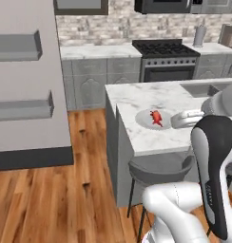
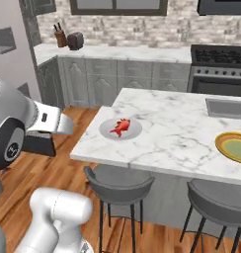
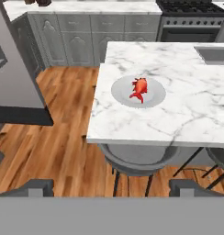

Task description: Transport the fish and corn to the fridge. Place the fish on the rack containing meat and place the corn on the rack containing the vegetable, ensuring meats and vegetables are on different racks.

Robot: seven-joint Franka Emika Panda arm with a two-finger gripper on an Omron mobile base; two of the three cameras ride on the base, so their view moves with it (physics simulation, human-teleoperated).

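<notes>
On the marble island counter (image 3: 178,110), near its left end: the fish (image 3: 139,88), small, bright red, spiky-finned, lying on a round grey plate (image 3: 153,100). Same fish (image 2: 120,127) and plate (image 2: 133,132) seen from the right base camera, close to the island's front corner; from the left base camera, fish (image 1: 156,117) on plate (image 1: 144,121) with the arm's white wrist just beside it on the right.

Below the island edge: two grey bar stools (image 2: 118,184), tucked partly under the overhang, standing on the wood floor (image 3: 63,137).

At the far left: open fridge door (image 1: 27,85), grey, with two door bins (one above the other).

Farther along the island: yellow-rimmed plate (image 2: 234,146) by the sunken sink (image 2: 226,107). Behind, against the brick wall: black stove (image 1: 166,59) and grey cabinets (image 2: 112,81).

At the bottom of the hand view: gripper (image 3: 112,188), finger tips set wide apart, nothing between them, well short of the fish and raised above the floor in front of the stools.
</notes>
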